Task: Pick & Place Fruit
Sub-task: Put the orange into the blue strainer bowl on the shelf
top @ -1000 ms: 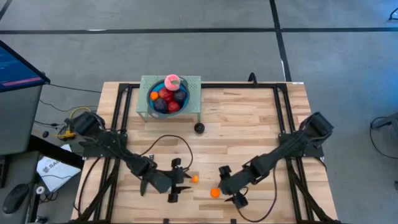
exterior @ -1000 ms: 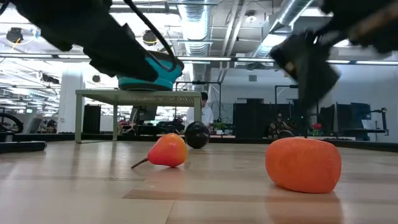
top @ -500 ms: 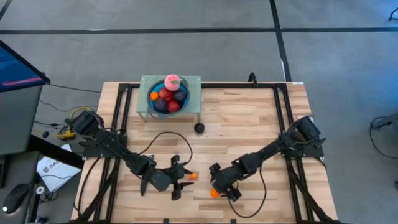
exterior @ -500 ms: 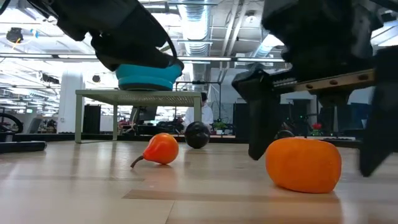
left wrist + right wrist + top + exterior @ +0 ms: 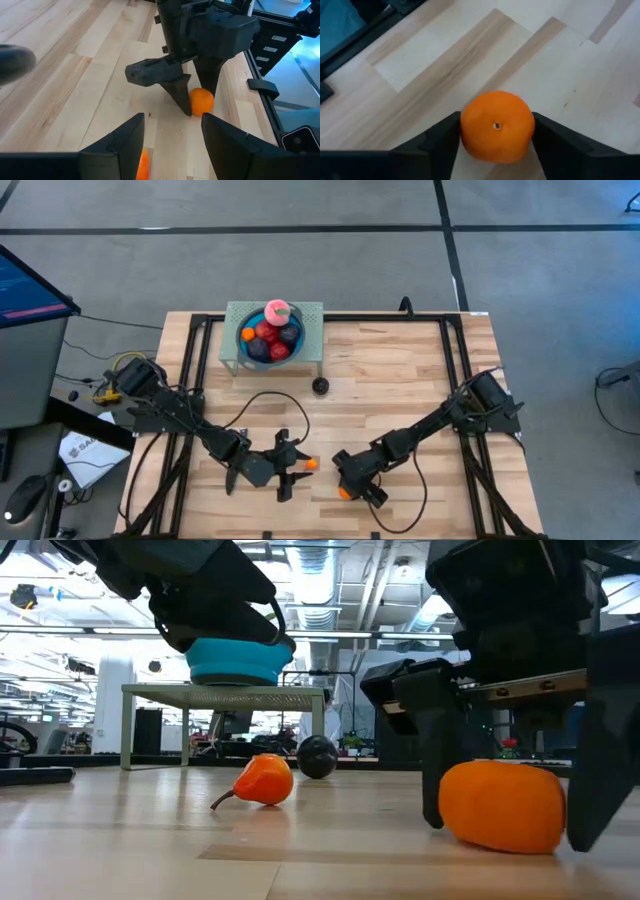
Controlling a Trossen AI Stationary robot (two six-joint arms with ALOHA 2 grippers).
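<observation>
Right gripper (image 5: pixel 505 805): down at the tabletop, fingers spread and unclenched, one on each side of the round orange fruit (image 5: pixel 497 126); the fruit sits squarely in the gap between them
Contact: in the right wrist view both fingers look pressed close against the fruit's sides, but whether they touch it yet I cannot tell; in the low view the fruit rests on the wooden table (image 5: pixel 400 370), so it is not lifted
Axis: the fruit is near round with no long axis to line up on, so the closing line of the jaws already runs through its middle; by my judgement the next move is simply to close, then rise
Left gripper (image 5: pixel 170 135): well above the table, fingers parted and holding nothing; the small orange pear-shaped fruit (image 5: pixel 262 780) lies below its fingertips, not yet in the gap, so it needs to come down before closing
Nearer arm: each loose fruit has its own arm; the right is better placed to grasp first
Dark ball (image 5: pixel 320 386): well beyond both jaws, toward the far edge, in front of the green stand (image 5: pixel 310 330)
Blue bowl (image 5: pixel 243 332): farthest off, on the stand, with red, purple, pink and orange pieces in it; likely the drop point
</observation>
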